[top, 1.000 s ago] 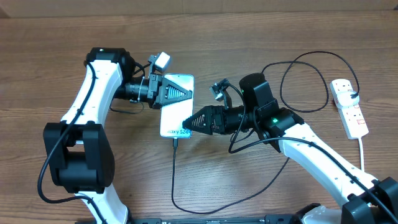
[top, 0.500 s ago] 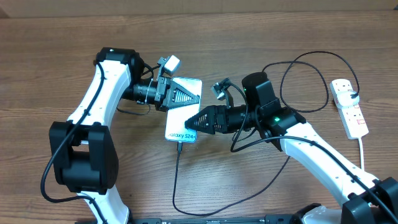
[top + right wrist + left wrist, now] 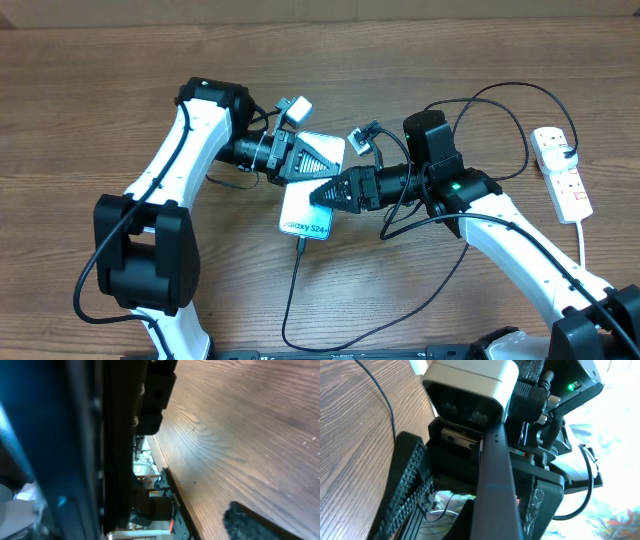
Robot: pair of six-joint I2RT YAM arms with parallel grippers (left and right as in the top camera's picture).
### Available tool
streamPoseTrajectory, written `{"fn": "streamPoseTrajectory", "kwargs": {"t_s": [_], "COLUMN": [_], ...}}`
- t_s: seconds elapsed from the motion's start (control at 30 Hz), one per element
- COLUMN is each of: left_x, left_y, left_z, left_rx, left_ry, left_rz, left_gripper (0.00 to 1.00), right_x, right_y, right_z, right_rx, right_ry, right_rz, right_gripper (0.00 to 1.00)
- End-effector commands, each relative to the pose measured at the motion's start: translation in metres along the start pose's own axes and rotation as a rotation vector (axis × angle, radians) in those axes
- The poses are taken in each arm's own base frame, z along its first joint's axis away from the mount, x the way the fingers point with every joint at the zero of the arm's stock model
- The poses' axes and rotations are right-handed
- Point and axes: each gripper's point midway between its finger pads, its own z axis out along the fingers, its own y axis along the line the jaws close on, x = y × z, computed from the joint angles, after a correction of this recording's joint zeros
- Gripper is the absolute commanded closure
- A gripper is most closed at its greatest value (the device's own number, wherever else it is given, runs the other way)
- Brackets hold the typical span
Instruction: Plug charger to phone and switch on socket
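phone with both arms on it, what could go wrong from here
The charger tip meets the phone's lower edge; tilting the phone could pull it loose.
The left fingers and right fingers crowd the phone and could collide.
The socket lies far right, past the charger's loops, which could snag.

A brown wood-grain worktop (image 3: 100, 80) fills the overhead view under even light. A paler tan strip (image 3: 300, 8) runs along its far edge. In the right wrist view glare whitens the wood, and the room beyond is blurred.
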Motion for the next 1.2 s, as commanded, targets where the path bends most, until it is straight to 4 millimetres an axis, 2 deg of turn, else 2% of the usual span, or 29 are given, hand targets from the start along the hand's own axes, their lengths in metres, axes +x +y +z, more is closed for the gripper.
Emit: {"fn": "streamPoseTrajectory", "kwargs": {"t_s": [0.0,0.17,0.5,0.6,0.73,0.87,0.93,1.07,1.17], "left_x": [-0.002,-0.004,-0.012,-0.012,-0.012,-0.013,-0.013,-0.013,-0.013], "left_y": [-0.017,-0.017,-0.019,-0.019,-0.019,-0.019,-0.018,-0.017,-0.015], "left_z": [0.004,0.005,0.005,0.005,0.005,0.005,0.005,0.005,0.005], "left_rx": [0.047,0.05,0.075,0.075,0.074,0.074,0.07,0.065,0.053], "left_ry": [-0.014,-0.016,-0.032,-0.032,-0.032,-0.033,-0.032,-0.03,-0.026], "left_rz": [0.026,0.026,0.024,0.03,0.032,0.037,0.042,0.046,0.058], "left_gripper": [0.96,0.96,0.96,0.96,0.96,0.96,0.96,0.95,0.84], "right_x": [0.0,0.0,-0.009,-0.012,-0.012,-0.012,-0.012,-0.012,-0.012], "right_y": [0.008,0.011,0.018,0.02,0.02,0.02,0.02,0.02,0.02], "right_z": [-0.001,-0.001,-0.002,-0.002,-0.002,-0.002,-0.002,-0.002,-0.002], "right_rx": [-0.037,-0.055,-0.071,-0.076,-0.077,-0.077,-0.077,-0.077,-0.077], "right_ry": [0.013,0.018,-0.009,-0.017,-0.018,-0.018,-0.019,-0.018,-0.018], "right_rz": [-0.031,-0.042,-0.08,-0.101,-0.104,-0.104,-0.104,-0.104,-0.104], "right_gripper": [0.18,0.25,0.47,0.57,0.79,0.86,0.94,0.96,0.96]}}
